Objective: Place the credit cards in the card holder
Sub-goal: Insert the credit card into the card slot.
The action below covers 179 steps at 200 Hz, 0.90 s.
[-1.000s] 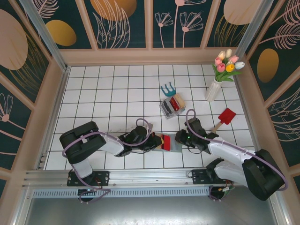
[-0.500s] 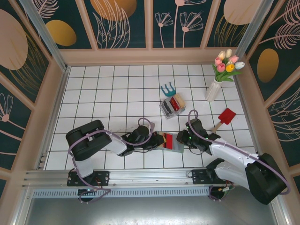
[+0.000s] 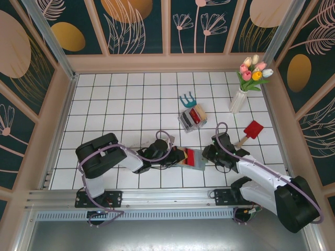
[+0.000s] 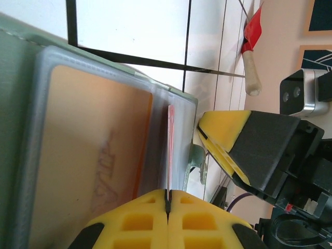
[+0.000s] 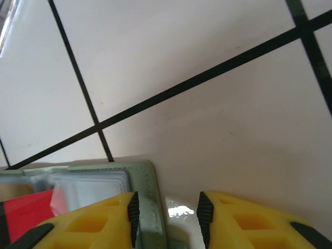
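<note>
Top, change: the red card [image 3: 192, 156] has slid right onto the wallet [image 3: 199, 163], lower centre; the right gripper [image 3: 207, 155] has drawn back rightward.
Top, meaning: we judge this card nearly pocketed.
Left wrist, grip: the left gripper [image 4: 167, 199], bottom centre, is clenched on the red card, seen edge-on.
Left wrist, writing: faint lettering on the orange card [image 4: 88, 155] under the clear window; we cannot read it.
Right wrist, grip: jaws released, astride the wallet's edge at lower left.
</note>
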Available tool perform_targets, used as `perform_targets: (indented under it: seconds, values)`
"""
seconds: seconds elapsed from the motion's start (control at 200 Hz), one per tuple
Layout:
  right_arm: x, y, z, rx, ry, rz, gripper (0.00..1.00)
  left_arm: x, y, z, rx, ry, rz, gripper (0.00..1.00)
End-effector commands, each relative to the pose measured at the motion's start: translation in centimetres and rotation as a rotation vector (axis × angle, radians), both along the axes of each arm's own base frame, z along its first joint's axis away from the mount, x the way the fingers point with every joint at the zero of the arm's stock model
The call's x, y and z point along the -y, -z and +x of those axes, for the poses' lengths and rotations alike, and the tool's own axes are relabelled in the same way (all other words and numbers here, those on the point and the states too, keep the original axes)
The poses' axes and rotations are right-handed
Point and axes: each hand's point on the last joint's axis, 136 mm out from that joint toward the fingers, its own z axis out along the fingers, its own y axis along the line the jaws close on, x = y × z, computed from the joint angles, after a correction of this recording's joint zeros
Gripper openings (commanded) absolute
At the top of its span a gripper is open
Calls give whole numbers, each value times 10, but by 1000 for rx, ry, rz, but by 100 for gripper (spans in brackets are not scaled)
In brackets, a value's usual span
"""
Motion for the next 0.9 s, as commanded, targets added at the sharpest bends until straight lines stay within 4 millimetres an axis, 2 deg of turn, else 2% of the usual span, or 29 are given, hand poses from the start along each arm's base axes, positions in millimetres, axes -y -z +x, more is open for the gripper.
perform_targets:
  seconds: [0.0, 0.13, 0.39, 0.565, 0.751, 0.891]
  values:
    - [-4, 10, -11, -41, -19, 43, 39, 8, -2, -1, 15, 28, -14, 7]
    - [-11, 8, -11, -35, -57, 66, 36, 7, 10, -4, 1, 44, 37, 8]
    - [-29, 7, -11, -39, -119, 143, 26, 18, 10, -5, 6, 96, 28, 13]
    - [-27, 7, -10, -33, -108, 133, 24, 23, 14, -7, 9, 131, 52, 8]
    - [-22, 9, -9, -32, -102, 103, 24, 10, 27, -13, 26, 175, 164, 3]
    - [-22, 9, -9, -30, -110, 104, 24, 13, 26, -14, 35, 196, 170, 8]
